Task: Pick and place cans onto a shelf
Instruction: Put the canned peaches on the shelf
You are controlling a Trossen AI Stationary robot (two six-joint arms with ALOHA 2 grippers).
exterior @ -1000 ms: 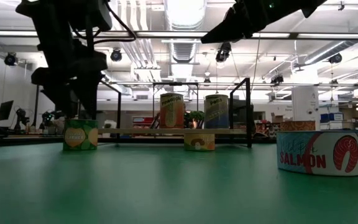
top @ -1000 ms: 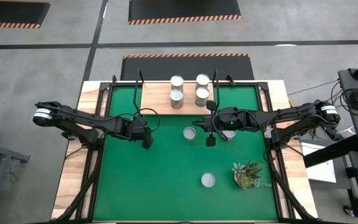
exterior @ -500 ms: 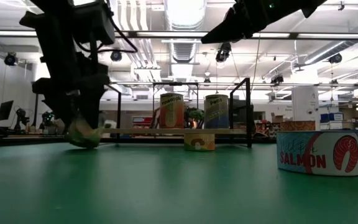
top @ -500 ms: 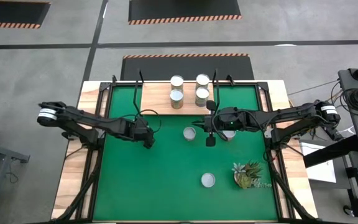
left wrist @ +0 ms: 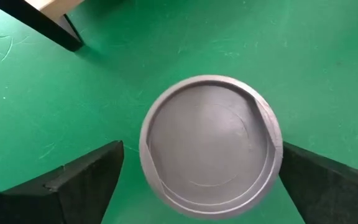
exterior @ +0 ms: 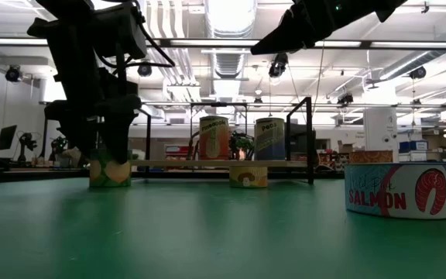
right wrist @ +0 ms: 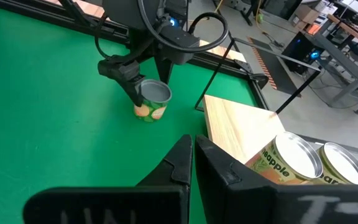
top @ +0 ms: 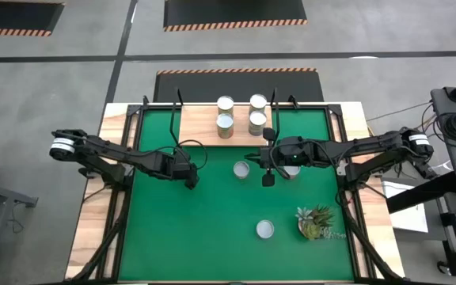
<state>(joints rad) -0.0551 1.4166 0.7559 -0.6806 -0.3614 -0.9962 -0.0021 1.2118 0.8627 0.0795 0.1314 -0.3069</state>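
The left gripper [left wrist: 197, 180] hung over a small round can [left wrist: 210, 146], its dull silver lid ringed with a raised rim; the dark fingers [left wrist: 79, 183] stood wide apart on either side, one touching it. That tin stood upright on the green mat [top: 212, 222]. The right gripper [right wrist: 193, 155] hovered mid-table, its jaws pressed together, empty. Four shiny-topped cans [top: 241, 115] stood on the pale wooden shelf [top: 200, 125] with thin black brackets.

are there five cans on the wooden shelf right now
No, the high view shows four cans standing on the shelf, in two pairs side by side.
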